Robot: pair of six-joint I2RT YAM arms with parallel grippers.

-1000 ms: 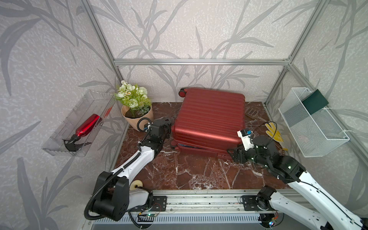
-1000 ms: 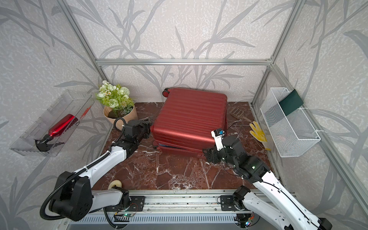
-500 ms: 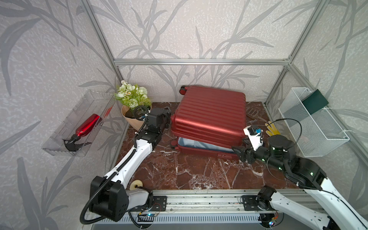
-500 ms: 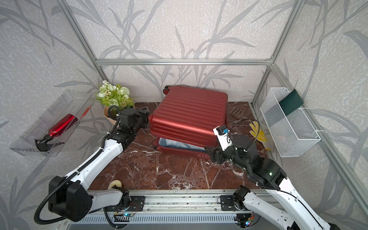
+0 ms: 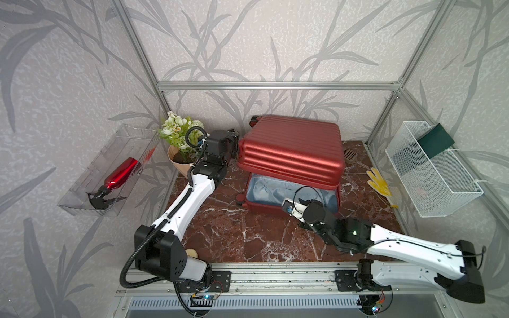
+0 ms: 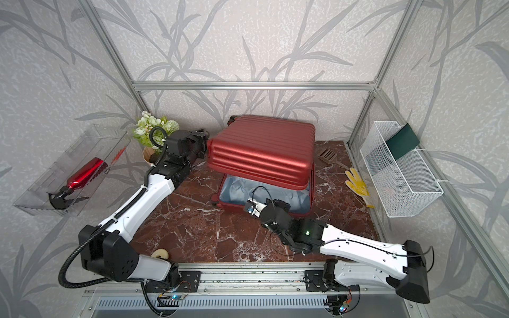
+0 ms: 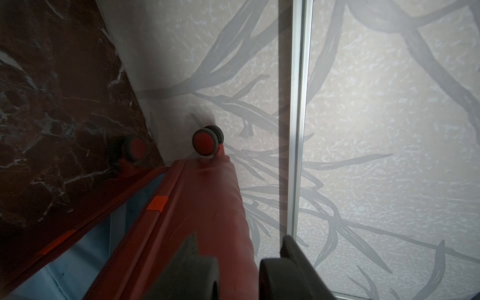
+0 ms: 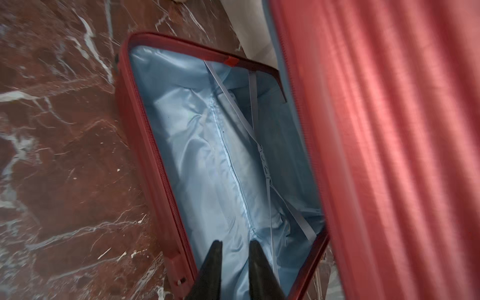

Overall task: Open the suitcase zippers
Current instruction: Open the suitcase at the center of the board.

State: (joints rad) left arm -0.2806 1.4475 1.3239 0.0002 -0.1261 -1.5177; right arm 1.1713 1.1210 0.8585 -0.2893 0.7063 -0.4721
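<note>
Marble worktop (image 5: 248,234): left claw (image 7: 239,237) grips the suitcase (image 6: 261,148) lid (image 5: 292,148), propping it open; right claw (image 8: 235,244) hangs partly open, empty, over the lining (image 8: 207,155).

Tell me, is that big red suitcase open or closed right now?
Open. The suitcase has its upper shell tilted up off the lower half, and the light blue lining shows in the gap.

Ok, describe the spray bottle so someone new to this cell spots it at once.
From the big red suitcase mid-table, look past the flower pot to the clear tray on the left wall. The spray bottle lies inside it: shiny red with a black trigger head, unlike the ribbed case.
</note>
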